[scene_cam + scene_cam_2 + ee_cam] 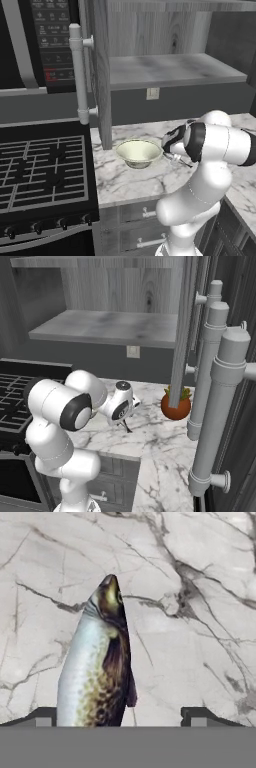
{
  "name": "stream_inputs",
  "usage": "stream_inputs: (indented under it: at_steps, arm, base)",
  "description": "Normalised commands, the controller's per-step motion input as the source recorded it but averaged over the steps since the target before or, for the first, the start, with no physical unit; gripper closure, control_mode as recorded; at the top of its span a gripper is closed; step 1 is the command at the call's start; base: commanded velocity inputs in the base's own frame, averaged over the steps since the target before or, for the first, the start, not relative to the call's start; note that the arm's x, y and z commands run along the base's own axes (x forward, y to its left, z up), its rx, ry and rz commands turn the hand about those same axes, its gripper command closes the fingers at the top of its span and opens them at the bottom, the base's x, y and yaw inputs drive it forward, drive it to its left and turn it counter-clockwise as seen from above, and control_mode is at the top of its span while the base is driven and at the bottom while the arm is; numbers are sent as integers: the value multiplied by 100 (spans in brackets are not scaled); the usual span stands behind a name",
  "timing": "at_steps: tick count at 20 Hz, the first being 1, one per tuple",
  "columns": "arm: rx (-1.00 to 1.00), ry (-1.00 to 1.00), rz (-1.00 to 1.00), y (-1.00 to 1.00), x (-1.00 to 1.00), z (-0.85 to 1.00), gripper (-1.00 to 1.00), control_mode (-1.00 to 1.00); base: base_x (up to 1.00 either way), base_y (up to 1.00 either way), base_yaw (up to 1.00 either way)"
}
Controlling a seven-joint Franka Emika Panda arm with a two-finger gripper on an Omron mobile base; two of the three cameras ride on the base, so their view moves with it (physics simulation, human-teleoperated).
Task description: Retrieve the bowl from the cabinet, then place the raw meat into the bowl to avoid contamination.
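Left base view: the wide, round cream-white ceramic bowl (pixel 138 152) sits on the grey-veined white marble counter (pixel 125 180), below the open grey wood-grain wall cabinet (pixel 170 70). The white arm's two-finger claw (pixel 176 159) hangs just beside the bowl's rim, on the side away from the black gas stove (pixel 45 170); its jaws are too small to read here.

Right base view: the claw (pixel 125 425) points down at the counter, a thin dark sliver beneath it; a round orange-brown plant pot (pixel 176 407) stands further along.

Hand view: the silver-and-brown fish-shaped raw meat (pixel 97 672) rises between the fingertips (pixel 42 716), nearer one than the other, its long axis running straight away from the claw. The jaws do not clamp it.
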Motion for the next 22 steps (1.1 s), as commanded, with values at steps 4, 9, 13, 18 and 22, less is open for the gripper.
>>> stream_inputs:
  at_steps: [4, 9, 13, 18, 22]
  arm:
    - [0, 0, 0, 0, 0, -5, 100, -100]
    - [0, -1, 0, 0, -1, -2, 100, -100]
    - [0, -4, 0, 0, -8, 11, 100, -100]
    - [1, -4, 0, 0, -6, 54, 100, -100]
    - [1, -3, 1, 0, -5, 78, 100, -100]
  base:
    - [0, 0, 0]
    - [0, 0, 0]
    - [0, 0, 0]
    - [0, 0, 0]
    - [0, 0, 0]
